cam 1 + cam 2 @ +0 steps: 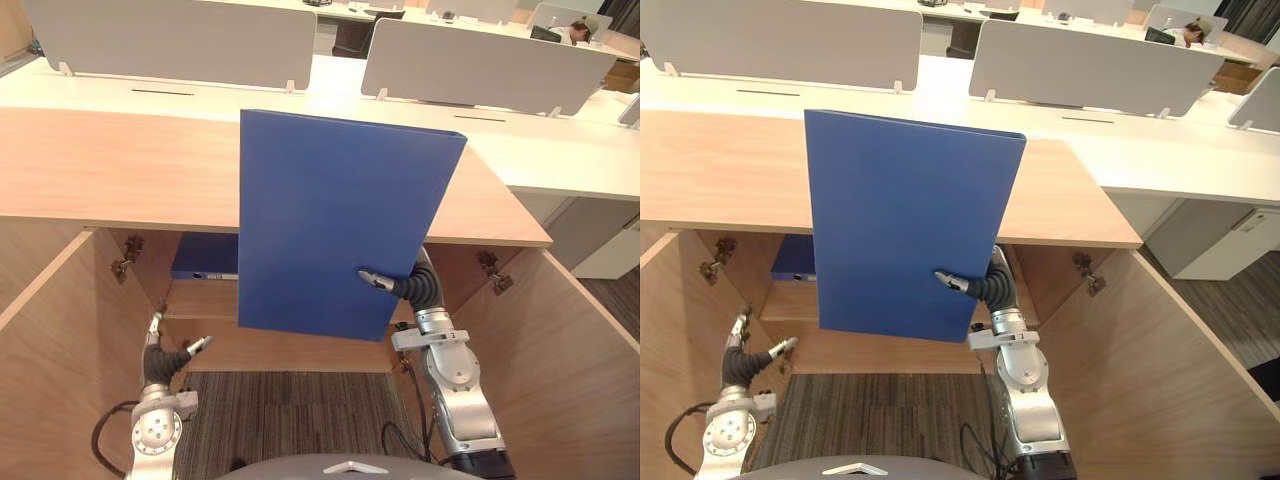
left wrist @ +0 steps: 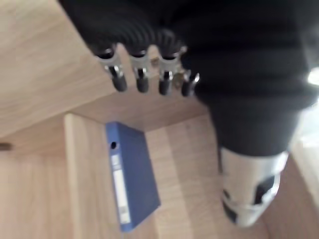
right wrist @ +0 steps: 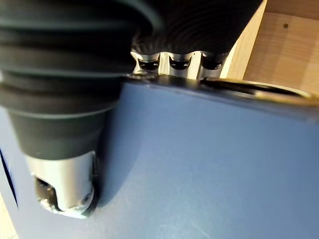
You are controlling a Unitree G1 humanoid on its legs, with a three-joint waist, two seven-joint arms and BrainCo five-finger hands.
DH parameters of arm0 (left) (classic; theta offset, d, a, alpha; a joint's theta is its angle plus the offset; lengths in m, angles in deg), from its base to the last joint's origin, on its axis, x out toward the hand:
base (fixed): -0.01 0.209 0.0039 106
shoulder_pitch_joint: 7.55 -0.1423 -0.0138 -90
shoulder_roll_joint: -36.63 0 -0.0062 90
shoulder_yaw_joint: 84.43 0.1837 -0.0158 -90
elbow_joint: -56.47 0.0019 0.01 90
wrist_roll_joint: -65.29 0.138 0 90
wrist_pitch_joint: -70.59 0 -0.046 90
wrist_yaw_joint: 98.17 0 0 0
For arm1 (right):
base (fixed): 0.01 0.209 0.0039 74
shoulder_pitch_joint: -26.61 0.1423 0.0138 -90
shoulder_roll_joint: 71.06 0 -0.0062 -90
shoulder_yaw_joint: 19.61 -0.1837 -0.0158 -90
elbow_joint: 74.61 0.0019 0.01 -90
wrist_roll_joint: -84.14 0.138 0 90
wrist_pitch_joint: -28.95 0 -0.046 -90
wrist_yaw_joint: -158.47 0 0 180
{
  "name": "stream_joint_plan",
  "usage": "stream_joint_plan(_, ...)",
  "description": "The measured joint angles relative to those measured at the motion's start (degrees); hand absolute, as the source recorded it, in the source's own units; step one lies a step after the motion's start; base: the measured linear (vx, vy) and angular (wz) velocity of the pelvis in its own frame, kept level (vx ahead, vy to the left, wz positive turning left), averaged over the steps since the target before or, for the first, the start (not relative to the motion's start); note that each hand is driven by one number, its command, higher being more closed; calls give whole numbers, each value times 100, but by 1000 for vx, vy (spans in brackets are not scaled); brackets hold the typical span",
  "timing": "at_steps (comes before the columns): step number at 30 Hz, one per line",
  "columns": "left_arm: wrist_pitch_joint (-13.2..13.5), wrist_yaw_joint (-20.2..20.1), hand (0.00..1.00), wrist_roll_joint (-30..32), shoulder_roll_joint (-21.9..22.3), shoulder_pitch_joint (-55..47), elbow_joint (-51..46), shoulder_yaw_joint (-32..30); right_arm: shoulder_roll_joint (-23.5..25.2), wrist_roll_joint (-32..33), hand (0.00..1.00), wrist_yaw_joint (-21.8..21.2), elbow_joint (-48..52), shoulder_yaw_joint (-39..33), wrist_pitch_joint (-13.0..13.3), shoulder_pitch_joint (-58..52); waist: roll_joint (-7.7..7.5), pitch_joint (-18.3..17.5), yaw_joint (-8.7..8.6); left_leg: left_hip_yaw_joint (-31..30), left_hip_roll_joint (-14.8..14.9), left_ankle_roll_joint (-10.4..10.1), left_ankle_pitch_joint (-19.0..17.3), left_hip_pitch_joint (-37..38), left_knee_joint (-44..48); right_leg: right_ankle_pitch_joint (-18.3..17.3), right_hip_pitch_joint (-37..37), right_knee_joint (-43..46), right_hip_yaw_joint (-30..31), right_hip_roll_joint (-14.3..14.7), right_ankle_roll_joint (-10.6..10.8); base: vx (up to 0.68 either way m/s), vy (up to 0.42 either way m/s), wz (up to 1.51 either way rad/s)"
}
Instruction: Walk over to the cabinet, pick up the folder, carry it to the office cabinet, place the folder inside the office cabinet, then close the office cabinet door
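A large blue folder (image 1: 335, 215) stands upright in the air before the open wooden cabinet (image 1: 60, 330), tilted a little. My right hand (image 1: 405, 285) is shut on its lower right edge, thumb (image 3: 65, 184) on the front cover (image 3: 209, 164) and fingers behind it. The folder's top rises above the cabinet's top board (image 1: 110, 165). My left hand (image 1: 165, 355) hangs low at the left in front of the cabinet's opening, fingers (image 2: 142, 79) straight, holding nothing. A second blue folder (image 1: 205, 258) lies flat on the shelf (image 1: 185, 300) inside the cabinet, also seen in the left wrist view (image 2: 132, 174).
Both cabinet doors stand open, the left door (image 1: 45, 340) and the right door (image 1: 575, 360) flanking the opening. Hinges (image 1: 495, 272) show on the inner walls. White desks with grey dividers (image 1: 480, 60) stand behind. A person (image 1: 578, 30) sits far back right.
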Motion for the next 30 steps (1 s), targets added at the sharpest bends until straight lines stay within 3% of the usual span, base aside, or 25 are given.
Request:
stream_joint_plan(4, -40, -44, 0, 1, -21, 195, 510, -1, 2, -278, 100, 222, -62, 158, 2, 210, -17, 472, 8, 5, 10, 20, 61, -318, 100, 45, -395, 307, -14, -31, -26, -16, 4, 3)
stream_joint_plan(5, -44, -44, 0, 4, -72, 415, 657, 4, -9, -351, 100, 288, -136, 223, 2, 417, -87, 729, -19, 4, 29, 48, -100, -732, 610, 43, -619, 465, -33, -74, -31, -159, 6, 13)
stream_joint_plan(7, -48, -46, 0, 6, -126, 757, 909, -6, -52, -510, 100, 388, -346, 302, 2, 851, 42, 1173, 8, 10, 158, 55, -500, -1462, 1631, 23, -1008, 770, -34, -56, -61, -162, 4, 0)
stream_joint_plan(10, -78, -40, 0, 8, -128, 1096, 1032, 0, -134, -679, 100, 477, -483, 607, -13, 1265, 396, 1601, 77, 18, 487, 87, -994, -2432, 2928, -177, -1743, 1505, 11, 59, -119, -190, 63, -19)
stream_joint_plan(13, -84, -32, 0, 7, -179, 1225, 1019, 25, -127, -837, 100, 592, -227, 1075, -13, 1284, 434, 1748, 163, 45, 722, 39, -1473, -3306, 3994, -734, -2766, 2732, 100, 77, -209, -166, 48, -19)
stream_joint_plan(16, -87, -23, 0, 3, -178, 1248, 954, 97, -148, -981, 100, 682, 277, 1161, -9, 1303, 475, 1879, 209, 88, 885, 35, -1673, -3818, 4523, -982, -3322, 3345, 102, 63, -221, -97, -16, -6)
stream_joint_plan(21, -88, -4, 0, 0, -171, 1328, 822, 152, -210, -1002, 100, 864, 520, 1299, 13, 1600, 571, 1979, 238, 141, 1118, 34, -1909, -4688, 5272, -1271, -4218, 4179, 57, -20, -290, -55, -18, -1)
stream_joint_plan(30, -78, 90, 0, -68, -186, 1611, 431, 182, -313, -852, 100, 923, 518, 1201, 11, 2162, 706, 2308, 415, 42, 1215, 36, -2229, -5858, 6301, -1738, -5452, 5441, 108, -152, -274, -6, -22, 3)
